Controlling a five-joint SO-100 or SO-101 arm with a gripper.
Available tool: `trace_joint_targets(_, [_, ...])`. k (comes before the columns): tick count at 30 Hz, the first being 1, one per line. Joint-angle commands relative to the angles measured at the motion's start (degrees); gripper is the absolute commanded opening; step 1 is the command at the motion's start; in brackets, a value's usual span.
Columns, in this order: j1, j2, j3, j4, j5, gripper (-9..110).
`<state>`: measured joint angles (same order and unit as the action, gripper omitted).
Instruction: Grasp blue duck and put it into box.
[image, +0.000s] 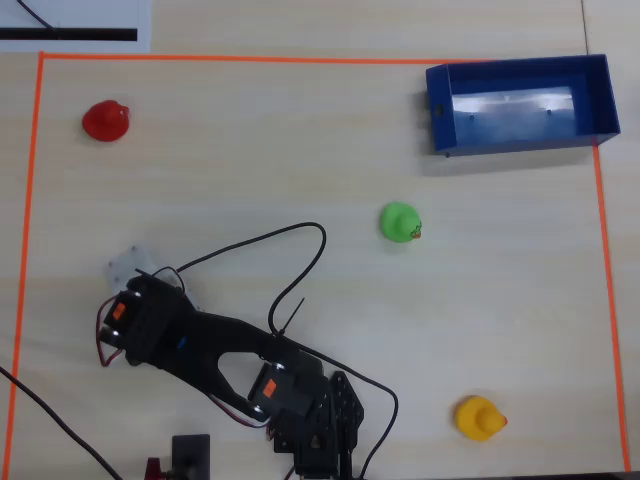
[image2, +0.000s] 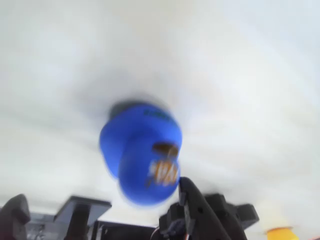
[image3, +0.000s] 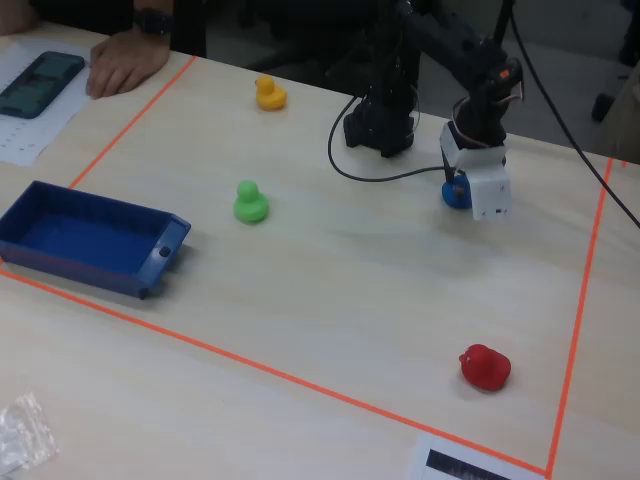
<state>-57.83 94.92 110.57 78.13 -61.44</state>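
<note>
The blue duck (image2: 142, 150) stands on the pale table, blurred and close in the wrist view, with its orange beak facing the camera. It lies between the two dark fingers, close against the right finger (image2: 192, 200) and far from the left one (image2: 15, 212). My gripper (image2: 102, 210) is open. In the fixed view the duck (image3: 454, 193) peeks out beside the gripper's white part (image3: 470, 195). In the overhead view the gripper (image: 130, 268) hides the duck. The dark-blue box (image: 520, 140) stands at the top right there and is empty; in the fixed view it (image3: 80, 265) is at the left.
A green duck (image: 400, 221) stands between gripper and box. A red duck (image: 104, 120) is at the top left, a yellow duck (image: 479, 418) at the bottom right. Orange tape (image: 300, 60) frames the work area. A black cable (image: 300, 235) loops beside the arm. A person's hand (image3: 125, 62) rests at the table edge.
</note>
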Motion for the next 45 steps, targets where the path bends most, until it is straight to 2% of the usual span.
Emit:
trace_joint_targets(1, [2.4, -1.6, -0.2, -2.9, -1.1, 41])
trace_joint_targets(16, [3.4, -0.6, 11.5, -9.5, -0.2, 38])
trace_joint_targets(23, [4.7, 1.8, 12.3, -10.5, 1.1, 20])
trace_joint_targets(30, [6.0, 5.4, 15.0, -11.5, 0.6, 19])
trace_joint_targets(31, [6.1, 6.0, 15.7, -11.6, 0.5, 17])
trace_joint_targets(33, [6.4, 7.7, 17.2, -12.2, 0.6, 7])
trace_joint_targets(36, [7.3, 11.0, 20.3, -13.5, 0.5, 0])
trace_joint_targets(45, [15.7, 31.0, 24.7, -12.7, -3.4, 0])
